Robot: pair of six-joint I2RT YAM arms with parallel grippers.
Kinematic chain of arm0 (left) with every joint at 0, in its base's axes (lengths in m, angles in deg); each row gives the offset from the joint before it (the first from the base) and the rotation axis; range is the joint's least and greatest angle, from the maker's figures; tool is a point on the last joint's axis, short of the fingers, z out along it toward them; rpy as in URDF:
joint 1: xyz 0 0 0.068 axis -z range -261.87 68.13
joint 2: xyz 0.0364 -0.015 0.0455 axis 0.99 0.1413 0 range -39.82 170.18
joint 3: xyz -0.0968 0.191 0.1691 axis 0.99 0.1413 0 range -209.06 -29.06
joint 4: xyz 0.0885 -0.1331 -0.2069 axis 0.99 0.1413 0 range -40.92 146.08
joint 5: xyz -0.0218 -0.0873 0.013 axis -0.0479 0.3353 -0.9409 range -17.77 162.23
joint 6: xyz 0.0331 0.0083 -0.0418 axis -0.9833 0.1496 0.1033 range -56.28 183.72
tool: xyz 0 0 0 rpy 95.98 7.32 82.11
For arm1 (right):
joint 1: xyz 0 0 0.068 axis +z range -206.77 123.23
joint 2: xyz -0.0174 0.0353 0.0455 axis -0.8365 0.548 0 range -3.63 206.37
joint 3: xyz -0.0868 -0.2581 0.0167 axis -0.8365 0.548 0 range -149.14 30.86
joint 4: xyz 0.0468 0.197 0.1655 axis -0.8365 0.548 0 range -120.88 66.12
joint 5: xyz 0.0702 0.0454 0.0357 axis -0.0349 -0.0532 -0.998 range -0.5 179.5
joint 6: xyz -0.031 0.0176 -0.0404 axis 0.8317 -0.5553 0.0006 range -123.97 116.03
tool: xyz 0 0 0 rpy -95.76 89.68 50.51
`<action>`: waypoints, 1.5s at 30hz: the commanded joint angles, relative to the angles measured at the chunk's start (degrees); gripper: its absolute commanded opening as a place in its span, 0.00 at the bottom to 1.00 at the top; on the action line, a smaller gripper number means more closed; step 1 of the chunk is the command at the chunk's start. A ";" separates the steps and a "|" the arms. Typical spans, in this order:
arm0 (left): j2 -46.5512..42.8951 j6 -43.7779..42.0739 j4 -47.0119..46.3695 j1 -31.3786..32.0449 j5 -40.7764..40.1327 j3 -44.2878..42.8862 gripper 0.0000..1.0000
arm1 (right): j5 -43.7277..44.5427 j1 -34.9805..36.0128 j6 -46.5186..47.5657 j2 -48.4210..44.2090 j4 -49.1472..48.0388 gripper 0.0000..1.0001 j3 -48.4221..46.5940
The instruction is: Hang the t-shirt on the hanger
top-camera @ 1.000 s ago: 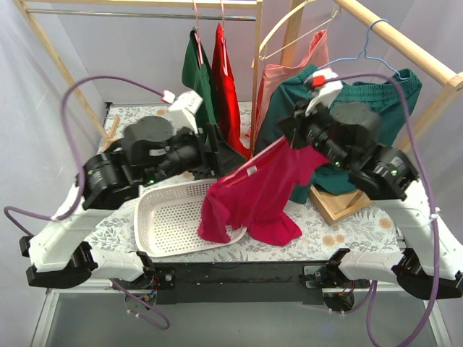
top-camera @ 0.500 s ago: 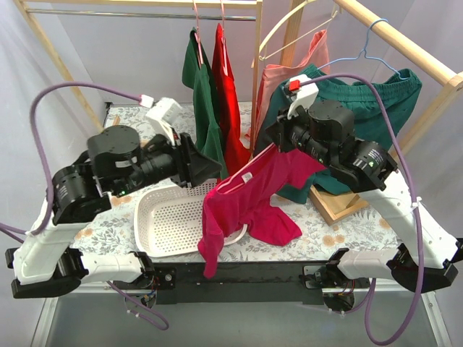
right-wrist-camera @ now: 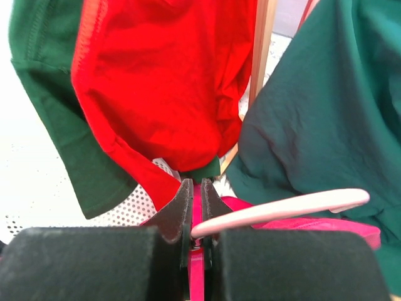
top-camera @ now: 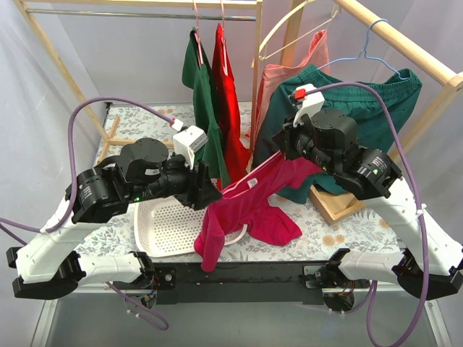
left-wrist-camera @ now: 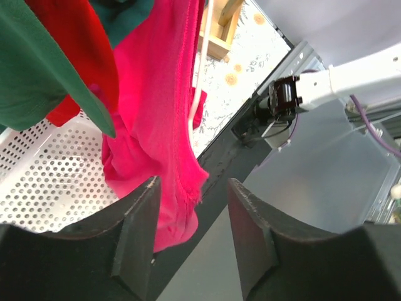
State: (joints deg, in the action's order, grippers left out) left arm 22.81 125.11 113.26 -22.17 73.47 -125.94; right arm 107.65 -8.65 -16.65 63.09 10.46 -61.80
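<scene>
T-shirt (top-camera: 246, 210): hanging from right hand a second ago, still hanging now. Slung from right hand (top-camera: 278, 150) down toward left hand (top-camera: 206, 189), lower end dangling past desk front edge.
Hanger (right-wrist-camera: 282, 207): pale bar emerges from right hand, runs along shirt's upper edge.
Right hand: clamped tight on hanger, fabric strip pinched alongside.
Left hand: fingers partly open, nothing held. Has dropped and closed in, shirt just ahead of fingers.
Judgement: shirt appears partly threaded; left hand placed to draw free shoulder over.
</scene>
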 commanded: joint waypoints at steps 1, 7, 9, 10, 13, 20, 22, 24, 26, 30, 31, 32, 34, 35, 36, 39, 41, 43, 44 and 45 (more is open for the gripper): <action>-1.20 -4.34 1.47 -0.20 3.15 -0.33 0.49 | 1.45 0.05 -1.64 -2.29 -1.35 0.01 0.64; 0.99 -6.71 4.00 -0.20 5.44 0.99 0.51 | 1.89 0.05 -1.90 -2.38 -0.91 0.01 0.29; 1.61 -7.42 4.63 -0.20 5.36 1.25 0.50 | 1.80 0.05 -1.73 -2.03 -0.65 0.01 -0.59; 1.97 -7.51 4.55 -0.20 5.01 1.52 0.50 | 1.80 0.05 -1.73 -2.03 -0.48 0.01 -0.76; 2.67 -8.38 4.28 -0.11 3.08 1.17 0.45 | 1.80 0.05 -1.55 -1.77 -0.30 0.01 -1.38; 6.88 -11.37 3.14 0.06 2.72 -1.64 0.25 | 1.89 -0.04 -1.02 -1.77 0.49 0.01 -3.05; 7.68 -11.90 2.18 0.33 2.02 -2.78 0.20 | 1.54 -0.04 -0.76 -1.59 0.84 0.01 -3.84; 8.73 -12.69 0.95 0.41 1.58 -3.31 0.17 | 0.05 0.05 -0.58 -1.15 0.93 0.01 -4.28; 9.70 -13.31 -0.72 0.59 1.58 -3.75 0.16 | -1.62 0.05 -0.32 -0.89 0.93 0.01 -4.72; 12.07 -14.97 -3.36 0.85 1.23 -4.28 0.14 | -4.17 0.13 -0.23 -0.45 0.93 0.01 -5.16; 12.86 -15.15 -4.67 0.94 1.23 -4.46 0.12 | -4.61 0.05 -0.23 -0.36 0.93 0.01 -5.16; 13.21 -15.42 -5.29 0.94 1.40 -4.63 0.11 | -5.49 0.13 -0.23 -0.10 0.85 0.01 -5.25; 14.27 -15.77 -6.95 0.94 1.49 -4.72 0.11 | -6.46 0.05 -0.23 -0.18 0.76 0.01 -5.07; 14.62 -15.94 -7.58 0.94 1.32 -4.63 0.11 | -6.81 0.22 -0.32 -0.19 0.67 0.01 -4.98; 14.89 -16.03 -8.19 0.94 1.31 -4.63 0.11 | -7.08 0.13 -0.49 -0.19 0.50 0.01 -4.72; 16.03 -16.47 -10.74 0.94 0.53 -4.20 0.10 | -8.04 0.40 -0.85 -0.45 -0.12 0.01 -4.02; 16.47 -16.47 -13.11 0.94 -0.26 -3.49 0.10 | -8.83 0.48 -1.11 -0.45 -0.21 0.01 -3.84; 16.65 -16.39 -15.22 0.94 -2.80 -3.05 0.10 | -9.71 0.49 -1.20 -0.45 -0.38 0.01 -3.84; 16.65 -16.39 -16.01 0.94 -3.43 -2.62 0.10 | -9.80 0.57 -1.46 -0.36 -0.47 0.01 -3.75; 16.73 -16.39 -16.71 0.94 -3.95 -2.52 0.09 | -9.89 0.57 -1.38 -0.36 -0.39 0.01 -3.75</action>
State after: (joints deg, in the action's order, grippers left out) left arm 39.20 109.59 106.05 -21.10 74.65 -128.69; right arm 104.33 -9.13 -15.58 63.37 13.96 -64.25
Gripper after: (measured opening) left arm 0.105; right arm 0.077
